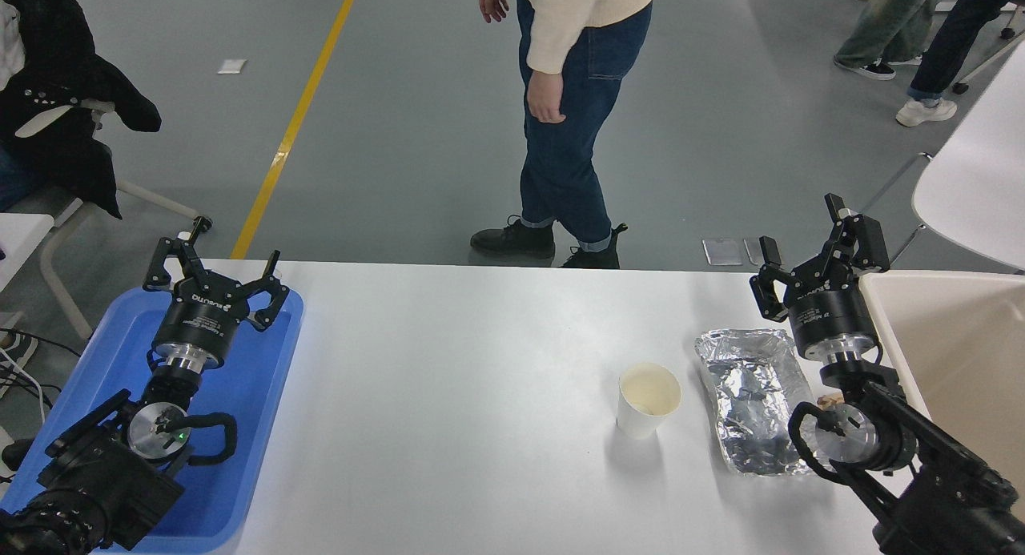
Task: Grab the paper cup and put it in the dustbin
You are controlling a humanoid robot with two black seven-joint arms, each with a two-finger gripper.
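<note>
The white paper cup point(647, 400) stands upright on the white table point(448, 395), right of centre, its cream inside showing. The cream-beige dustbin point(953, 339) sits at the table's right edge, partly cut off by the picture. My right gripper point(803, 234) is open and empty, raised near the table's far edge between the cup and the dustbin, well to the right of the cup and beyond it. My left gripper point(219, 255) is open too, parked over the blue tray at the lower left.
A crumpled silver foil tray point(751, 399) lies just right of the cup, under my right arm. A flat blue tray point(232, 427) lies at the left. A person in jeans stands beyond the far edge, and a white chair is at the right.
</note>
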